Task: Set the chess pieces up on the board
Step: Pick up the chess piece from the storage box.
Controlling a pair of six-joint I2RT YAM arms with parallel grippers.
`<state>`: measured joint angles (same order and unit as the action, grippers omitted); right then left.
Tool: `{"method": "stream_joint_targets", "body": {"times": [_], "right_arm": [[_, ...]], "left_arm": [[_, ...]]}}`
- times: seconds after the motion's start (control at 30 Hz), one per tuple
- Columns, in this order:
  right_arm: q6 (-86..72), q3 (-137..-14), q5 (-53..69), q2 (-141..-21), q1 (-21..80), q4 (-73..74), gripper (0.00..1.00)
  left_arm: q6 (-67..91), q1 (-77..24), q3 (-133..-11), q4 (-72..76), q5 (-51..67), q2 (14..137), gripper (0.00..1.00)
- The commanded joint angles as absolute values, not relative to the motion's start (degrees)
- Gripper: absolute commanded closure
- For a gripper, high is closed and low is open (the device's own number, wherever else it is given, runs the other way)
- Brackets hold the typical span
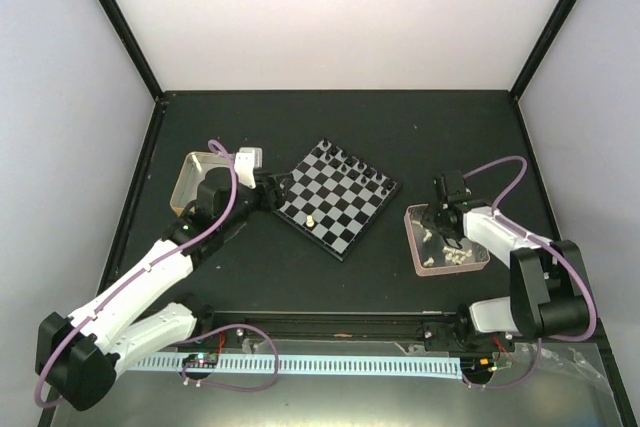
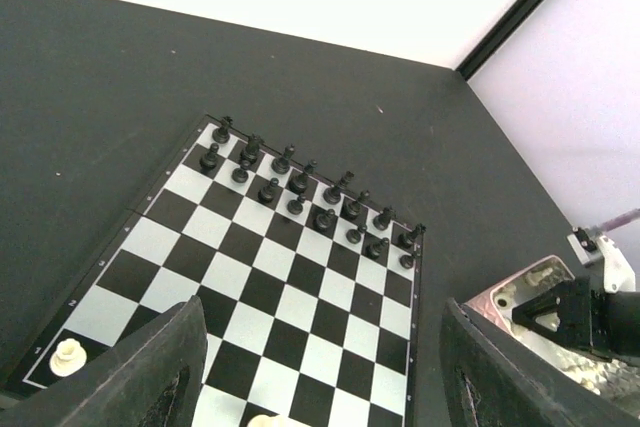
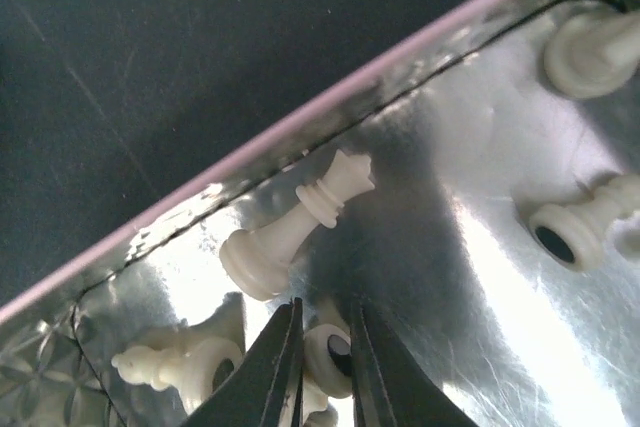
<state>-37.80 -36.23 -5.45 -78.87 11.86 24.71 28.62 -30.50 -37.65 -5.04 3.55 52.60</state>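
Observation:
The board [image 1: 337, 196] lies turned diagonally at the table's middle, with black chess pieces [image 2: 300, 187] filling its two far rows. One cream-white piece [image 2: 68, 355] stands on a near corner square, and another [image 2: 268, 421] shows at the bottom edge. My left gripper [image 1: 268, 190] is open and empty, hovering over the board's near-left part [image 2: 320, 377]. My right gripper [image 1: 447, 232] is down inside the pink tray [image 1: 415, 247]. Its fingers [image 3: 275, 367] are shut on a cream-white chess piece [image 3: 330, 342], base towards the camera. Several loose white pieces [image 3: 295, 225] lie around it.
A yellow-rimmed metal tin [image 1: 195, 172] stands left of the board, behind my left arm. The tray's pink rim [image 3: 300, 122] runs close past my right fingers. The black enclosure frame bounds the dark table.

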Motion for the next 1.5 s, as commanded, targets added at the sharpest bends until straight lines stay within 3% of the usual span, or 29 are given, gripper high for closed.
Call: {"method": "stream_joint_targets", "body": {"times": [0.0,0.4,0.7,1.2,1.37,1.47], "right_arm": [[-39.32,-34.12,-6.25,-75.02,11.63,23.53,0.86],[-44.06,-30.81,-2.92,-64.24,11.69,23.59,0.87],[-38.09,-32.14,-4.73,-71.13,11.69,26.37,0.68],[-32.74,-34.81,-4.57,-79.36,11.85,26.2,0.67],[-32.32,-34.98,-5.17,-79.46,12.45,26.84,0.79],[-31.76,-35.66,-5.35,-79.53,13.09,27.71,0.78]], "left_arm": [[28.9,-30.84,-37.97,-2.6,8.13,53.74,0.34],[37.46,-32.08,-39.94,3.49,22.46,65.39,0.35],[38.24,-33.2,-40.16,4.0,22.35,66.98,0.35],[37.37,-33.34,-40.25,3.27,21.8,67.05,0.35],[37.35,-33.33,-40.17,3.1,21.62,67.02,0.35],[37.39,-33.39,-40.17,3.08,21.59,67.06,0.35]]}}
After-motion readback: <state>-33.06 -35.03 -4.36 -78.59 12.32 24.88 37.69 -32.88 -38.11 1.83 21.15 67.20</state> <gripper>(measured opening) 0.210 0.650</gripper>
